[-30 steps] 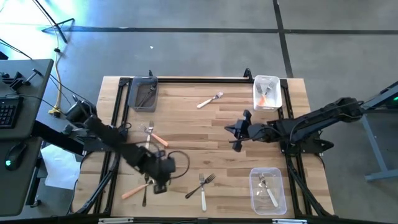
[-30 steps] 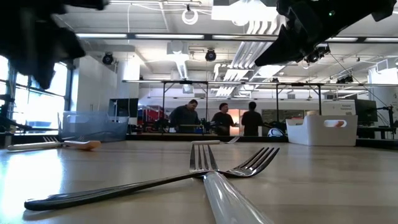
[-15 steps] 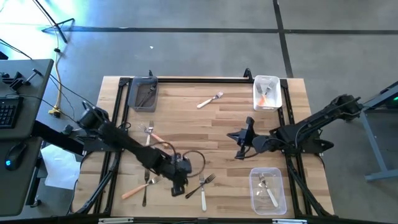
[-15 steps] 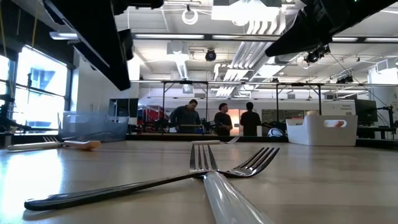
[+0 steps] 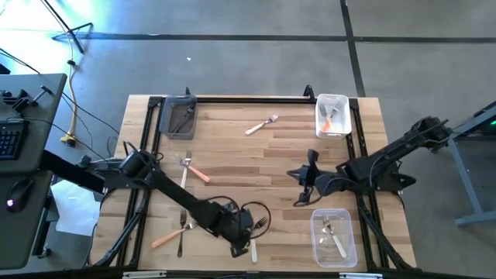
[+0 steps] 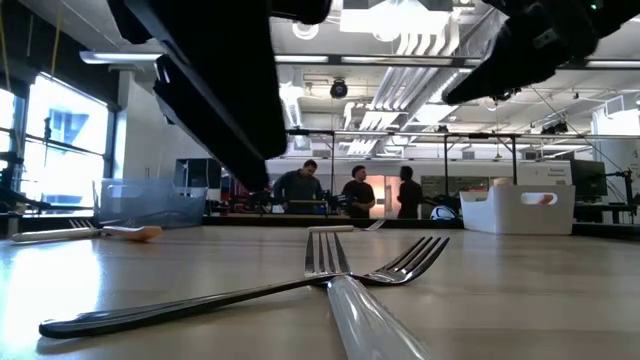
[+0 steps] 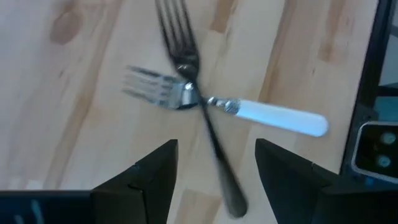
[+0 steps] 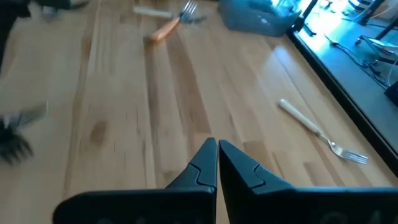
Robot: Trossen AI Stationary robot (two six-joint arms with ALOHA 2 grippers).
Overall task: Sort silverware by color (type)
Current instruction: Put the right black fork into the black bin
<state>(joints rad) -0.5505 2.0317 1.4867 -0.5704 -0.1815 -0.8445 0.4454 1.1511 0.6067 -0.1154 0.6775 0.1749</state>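
Observation:
Near the front edge a dark-handled fork (image 7: 208, 124) lies crossed over a white-handled fork (image 7: 273, 116); the low view shows the dark one (image 6: 250, 295) resting on the white one (image 6: 365, 325). My left gripper (image 7: 216, 171) hangs open just above them (image 5: 242, 242), with the dark fork's handle end showing between its fingers. It touches neither fork. My right gripper (image 8: 217, 152) is shut and holds nothing, above the table's right middle (image 5: 305, 184). More forks lie loose: a white-handled one (image 5: 262, 124) at the far middle, and orange (image 5: 198, 175) and white (image 5: 184, 166) ones on the left.
An orange-handled fork (image 5: 165, 239) and a dark fork (image 5: 180, 232) lie at the near left. A grey bin (image 5: 179, 118) stands far left. A white bin (image 5: 333, 115) far right holds an orange fork. A clear bin (image 5: 332, 236) near right holds white forks.
My left gripper has travelled toward the table's right edge and come lower, from above the near-left forks to above the crossed pair. My right gripper has swung a little toward the near edge, staying shut. No fork has moved.

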